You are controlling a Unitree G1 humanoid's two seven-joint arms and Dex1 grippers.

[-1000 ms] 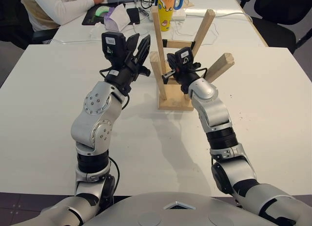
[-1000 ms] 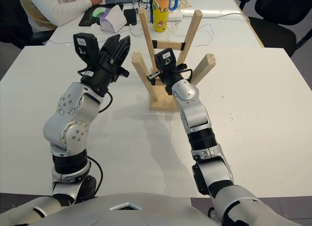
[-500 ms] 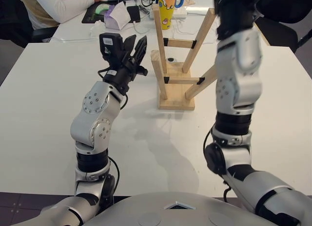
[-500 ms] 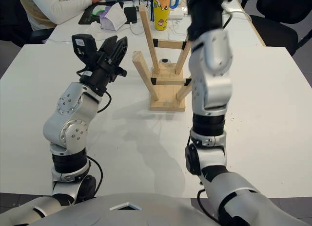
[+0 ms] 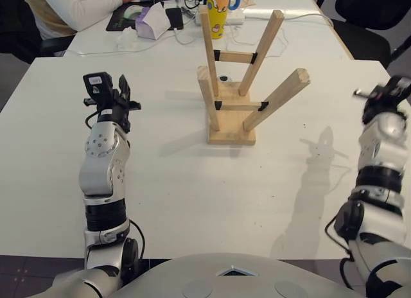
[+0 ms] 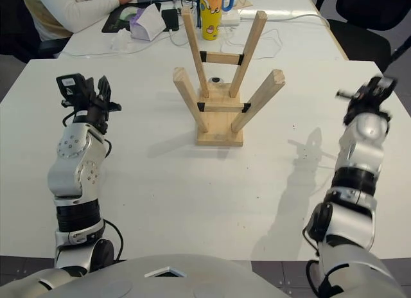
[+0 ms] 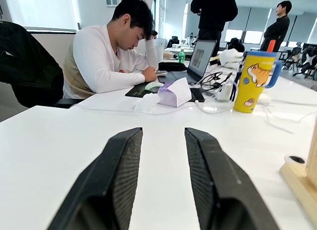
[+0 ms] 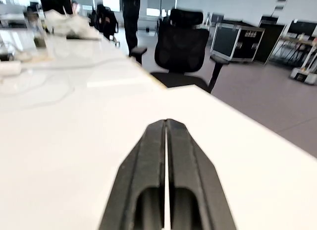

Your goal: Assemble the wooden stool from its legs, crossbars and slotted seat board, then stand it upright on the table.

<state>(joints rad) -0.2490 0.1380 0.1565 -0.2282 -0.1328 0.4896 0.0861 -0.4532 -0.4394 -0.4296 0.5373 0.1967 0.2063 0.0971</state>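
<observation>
The fingers of the left gripper [image 7: 163, 135] are spread, and those of the right gripper [image 8: 166, 125] are pressed together, empty. Both arms have drawn back from the stool [image 5: 231, 128] to its 9 and 3 o'clock. It sits inverted mid-table [image 5: 192, 195], seat board down, legs up. It looks assembled, so only turning it upright seems left.

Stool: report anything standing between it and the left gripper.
Nothing visible stands in the way. Only bare table separates the open left gripper from the stool, which rests seat-down with its legs pointing up.
</observation>
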